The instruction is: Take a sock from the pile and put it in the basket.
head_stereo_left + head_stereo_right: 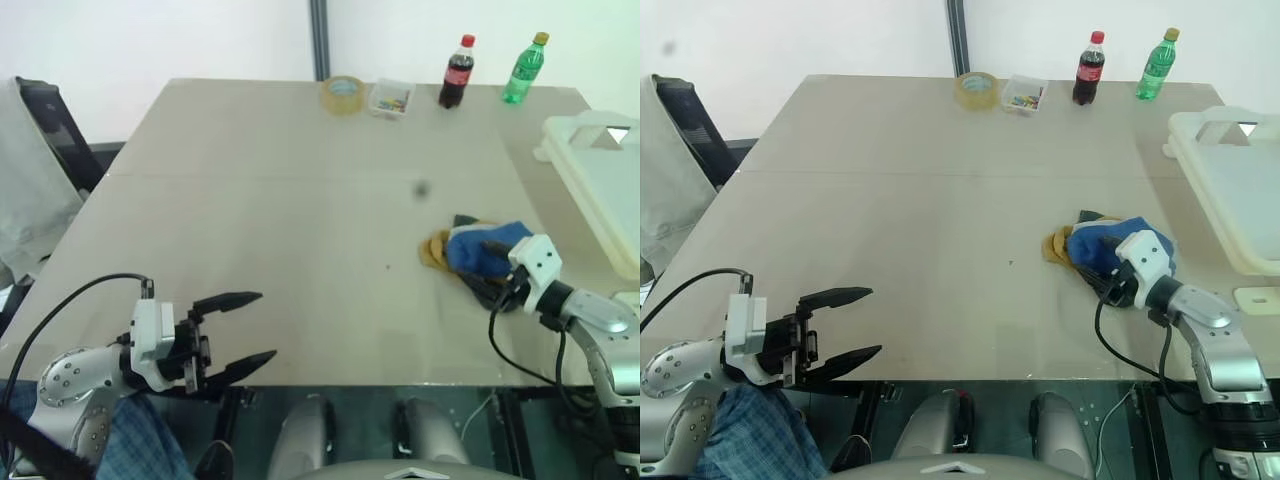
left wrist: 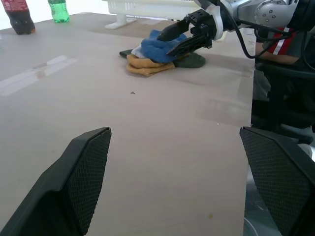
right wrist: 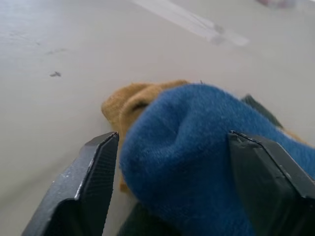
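Observation:
The blue sock (image 1: 485,243) lies on top of the pile, over a mustard-yellow sock (image 1: 434,250) and a dark one, at the table's right side. My right gripper (image 3: 172,133) is at the pile, open, one black finger on each side of the blue sock, which fills the gap between them. The left wrist view shows that gripper (image 2: 165,44) astride the sock (image 2: 155,46). The cream-white basket (image 1: 590,165) stands at the right edge, beyond the pile. My left gripper (image 1: 265,325) hovers open and empty over the table's near edge, far left of the pile.
At the table's far edge stand a cola bottle (image 1: 457,72), a green bottle (image 1: 524,68), a tape roll (image 1: 343,94) and a small clear box (image 1: 390,98). A dark chair (image 1: 45,115) stands off the table's left side.

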Controlling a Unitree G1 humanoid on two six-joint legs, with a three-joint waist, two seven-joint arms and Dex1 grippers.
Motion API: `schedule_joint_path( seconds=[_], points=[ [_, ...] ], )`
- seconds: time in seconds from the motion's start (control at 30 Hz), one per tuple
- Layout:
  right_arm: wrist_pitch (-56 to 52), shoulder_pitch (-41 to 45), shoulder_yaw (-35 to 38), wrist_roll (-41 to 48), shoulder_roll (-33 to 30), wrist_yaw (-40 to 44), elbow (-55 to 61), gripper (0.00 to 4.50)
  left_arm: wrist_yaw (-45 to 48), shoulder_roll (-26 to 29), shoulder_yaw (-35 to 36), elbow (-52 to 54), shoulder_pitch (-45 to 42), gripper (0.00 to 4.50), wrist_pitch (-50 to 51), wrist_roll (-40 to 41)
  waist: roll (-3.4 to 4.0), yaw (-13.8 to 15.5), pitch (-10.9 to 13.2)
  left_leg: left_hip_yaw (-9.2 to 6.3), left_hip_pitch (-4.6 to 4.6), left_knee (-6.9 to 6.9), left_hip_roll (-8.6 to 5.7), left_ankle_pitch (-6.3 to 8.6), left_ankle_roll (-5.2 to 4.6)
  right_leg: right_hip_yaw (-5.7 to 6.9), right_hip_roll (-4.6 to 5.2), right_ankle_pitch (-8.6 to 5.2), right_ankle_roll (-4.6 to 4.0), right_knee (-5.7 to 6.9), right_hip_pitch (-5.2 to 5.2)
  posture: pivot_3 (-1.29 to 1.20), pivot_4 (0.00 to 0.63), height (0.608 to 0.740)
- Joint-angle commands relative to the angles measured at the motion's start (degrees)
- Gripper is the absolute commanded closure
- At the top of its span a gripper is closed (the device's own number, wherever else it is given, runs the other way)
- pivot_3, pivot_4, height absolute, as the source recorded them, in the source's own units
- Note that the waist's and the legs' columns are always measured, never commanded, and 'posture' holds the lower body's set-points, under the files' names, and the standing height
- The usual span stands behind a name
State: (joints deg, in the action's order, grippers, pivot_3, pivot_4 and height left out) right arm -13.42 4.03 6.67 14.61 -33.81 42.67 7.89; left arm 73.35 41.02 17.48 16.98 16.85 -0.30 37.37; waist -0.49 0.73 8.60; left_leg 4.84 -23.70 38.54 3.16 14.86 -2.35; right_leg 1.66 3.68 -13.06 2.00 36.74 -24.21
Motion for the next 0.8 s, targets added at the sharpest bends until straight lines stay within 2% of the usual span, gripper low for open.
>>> schedule_joint_path(
  seconds=[0.03,0.13,0.17,0.2,0.4,0.5,0.63,0.7,0.8],
  points=[
    [1.38,0.23,0.63,0.1,-0.84,0.53,0.56,2.43,-0.33,-0.22,1.48,1.45,0.46,0.0,-0.28,0.79,0.0,-0.01,0.0,0.01,0.0,0.0,0.0,0.0,0.0,0.0,0.0,0.0,0.0,0.0,0.0,0.0,0.15,0.74],
    [1.74,0.34,0.9,0.45,-0.54,0.62,0.82,3.92,-0.85,-0.49,1.63,1.6,0.53,0.0,0.17,1.29,0.0,-0.05,0.0,0.01,0.01,0.0,0.01,0.0,0.0,0.0,-0.01,0.0,0.0,0.01,0.0,0.0,0.15,0.74],
    [1.82,0.4,0.93,0.48,-0.51,0.66,0.82,4.32,-0.91,-0.5,1.62,1.59,0.52,0.0,0.16,1.3,0.0,-0.05,0.0,0.0,0.01,0.0,0.01,0.0,0.0,0.0,-0.01,0.0,0.01,0.01,0.0,0.0,0.15,0.74],
    [1.93,0.4,0.96,0.48,-0.49,0.69,0.82,4.41,-0.94,-0.5,1.59,1.63,0.55,0.0,0.13,1.27,0.0,-0.05,0.0,0.01,0.01,0.0,0.01,0.0,0.0,0.0,-0.01,0.0,0.01,0.01,0.0,0.0,0.15,0.74],
    [2.39,1.19,2.34,2.18,-0.1,0.58,1.87,4.41,-1.14,-0.76,1.24,1.68,0.72,0.0,-0.02,1.07,0.0,-0.04,0.0,0.03,0.01,0.0,0.01,0.0,0.0,0.0,-0.01,0.01,0.01,0.02,0.0,0.0,0.15,0.74],
    [-2.36,2.17,1.86,5.9,-0.25,1.08,6.23,4.41,-1.18,-0.97,1.11,1.7,0.9,0.0,-0.08,0.92,0.0,-0.13,0.0,0.03,0.01,0.0,0.01,0.0,0.0,-0.01,-0.01,0.01,0.01,0.02,0.0,0.0,0.15,0.74],
    [-10.63,2.65,-2.02,8.68,-1.88,2.19,12.98,4.41,-1.38,-1.21,0.78,1.83,0.93,0.0,-0.12,0.72,-0.01,-0.1,0.0,-0.01,0.03,0.0,0.03,0.0,0.0,-0.01,-0.03,0.01,0.0,0.05,0.0,0.0,0.15,0.74],
    [-15.41,3.5,-6.2,5.9,-3.51,0.79,16.2,4.41,-1.56,-1.41,0.42,1.89,0.7,0.0,-0.03,0.56,-0.02,-0.08,-0.01,-0.03,0.03,0.0,0.04,0.0,0.0,0.0,-0.02,0.01,0.0,0.05,0.0,0.0,0.15,0.74],
    [-23.24,7.89,-13.73,7.25,-0.55,0.37,16.61,4.41,-1.34,-1.7,-0.42,1.55,0.11,0.0,-0.06,0.34,-0.13,-0.31,0.02,-0.02,0.03,0.02,0.03,0.0,0.0,-0.01,0.0,0.01,0.0,0.05,0.0,0.0,0.15,0.74]
  ],
)
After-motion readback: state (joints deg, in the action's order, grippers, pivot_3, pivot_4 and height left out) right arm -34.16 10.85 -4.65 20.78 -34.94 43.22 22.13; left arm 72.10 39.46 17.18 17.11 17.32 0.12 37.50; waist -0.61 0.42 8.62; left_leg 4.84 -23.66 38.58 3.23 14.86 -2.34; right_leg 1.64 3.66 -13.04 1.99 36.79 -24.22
